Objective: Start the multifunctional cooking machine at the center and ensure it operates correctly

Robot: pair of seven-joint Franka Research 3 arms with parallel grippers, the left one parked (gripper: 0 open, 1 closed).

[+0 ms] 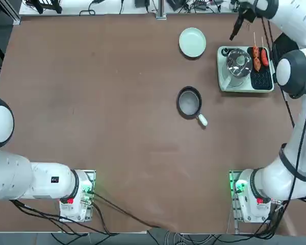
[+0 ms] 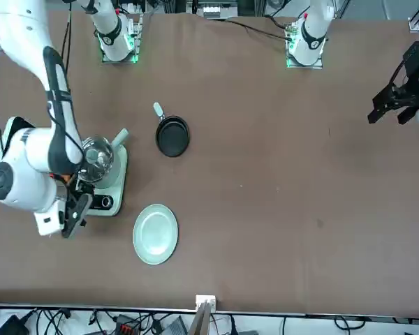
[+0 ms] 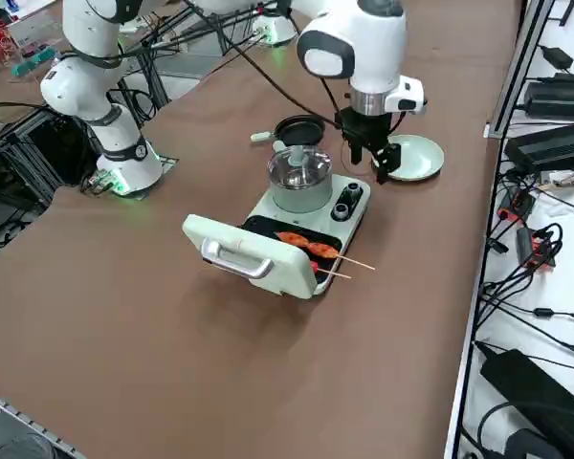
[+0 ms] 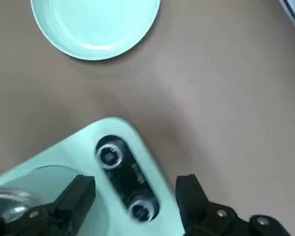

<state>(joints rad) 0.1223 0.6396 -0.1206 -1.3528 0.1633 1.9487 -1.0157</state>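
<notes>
While the right gripper [image 4: 135, 199] hangs just above the far end of the cooking machine [image 3: 301, 225], its two fingers stand apart with nothing between them, straddling the black control strip [image 4: 124, 184]. That strip carries two round knobs [image 4: 109, 155], one after the other along its length, and it runs across the gap between the fingers at a slant. The knob nearer the fingers sits almost midway between them; the other lies further out, toward the pale green plate [image 4: 96, 24].

The machine itself is not at the table's middle: it sits at the robot's right, far side, well within the right arm's reach. Its long axis runs sideways across the table in the top view, with the control end toward the table's far edge.

Contents:
- Grill tray [image 1: 261, 69] on the machine: two orange sausages on skewers [image 1: 260, 56], lid [image 3: 244, 253] tipped open.
- Pale green pot [image 1: 238, 62] on the machine's other half: glass lid on, inside not readable.
- Plate [image 1: 192, 42]: bare, just beside the machine.
- Small black pan [image 1: 189, 102]: bare, nearer table middle, handle pointing toward the robot's right.

Whether the machine is running can't be told: no light or dial mark is readable. Judgement: any knob turn needs the fingers lowered over one knob and centred on it.
</notes>
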